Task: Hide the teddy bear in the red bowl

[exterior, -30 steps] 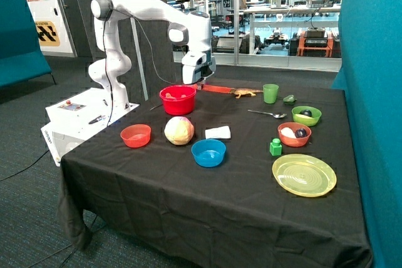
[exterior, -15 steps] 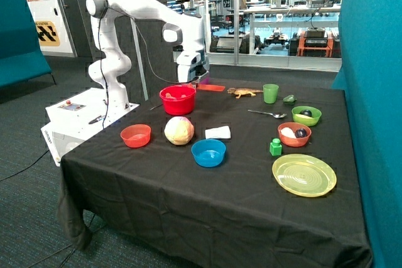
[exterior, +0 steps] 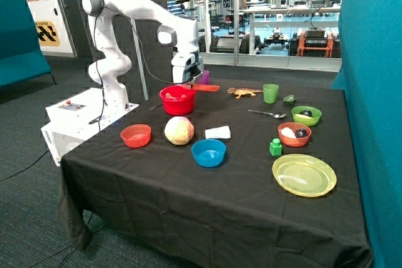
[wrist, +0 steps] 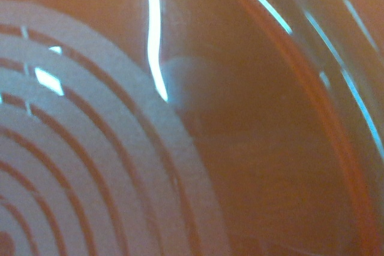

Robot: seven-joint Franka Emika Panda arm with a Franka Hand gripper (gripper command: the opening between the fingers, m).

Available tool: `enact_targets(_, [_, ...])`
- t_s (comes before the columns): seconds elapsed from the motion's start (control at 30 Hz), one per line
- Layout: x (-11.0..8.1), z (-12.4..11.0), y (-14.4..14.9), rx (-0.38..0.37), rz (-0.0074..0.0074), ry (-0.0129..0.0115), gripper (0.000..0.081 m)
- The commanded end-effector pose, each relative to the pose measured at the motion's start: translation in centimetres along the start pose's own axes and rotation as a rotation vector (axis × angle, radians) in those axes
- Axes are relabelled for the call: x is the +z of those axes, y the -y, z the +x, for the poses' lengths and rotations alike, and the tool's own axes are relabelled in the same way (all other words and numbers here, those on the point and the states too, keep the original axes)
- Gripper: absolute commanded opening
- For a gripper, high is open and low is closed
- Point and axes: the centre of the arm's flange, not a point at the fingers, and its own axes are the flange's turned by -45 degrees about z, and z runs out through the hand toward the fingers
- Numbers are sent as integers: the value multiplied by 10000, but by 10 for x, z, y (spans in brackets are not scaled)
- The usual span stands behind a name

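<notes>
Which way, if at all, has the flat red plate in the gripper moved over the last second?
Yes. The gripper has carried the red plate away from the green cup, toward the red bowl, whose far rim it now overhangs.

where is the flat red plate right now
Outside view: the flat red plate is held by the gripper just above the deep red plastic bowl's far rim.
</notes>
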Motion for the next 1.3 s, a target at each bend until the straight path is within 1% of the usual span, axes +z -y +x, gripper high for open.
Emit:
enact_targets(0.0, [3,-15,-4,-20,9,-11,0])
enact_targets(0.2, [5,-23,-1,-102,9,-11,0])
enact_targets(0.33, [-1,-22,7,-233,9,-11,0])
enact_targets(0.4, [-15,-14,15,-384,9,-11,0])
enact_targets(0.5, [-26,-8,22,-530,9,-11,0])
enact_targets(0.63, [-38,-4,33,-737,9,-12,0])
enact_targets(0.77, [-45,-6,41,-801,9,-12,0])
enact_targets(0.9, [-44,-15,42,-852,9,-12,0])
enact_targets(0.97, [-39,-23,40,-899,9,-12,0])
enact_targets(1.07, [-35,-31,38,-849,9,-12,0])
enact_targets(1.27, [-27,-53,30,-756,9,-12,0])
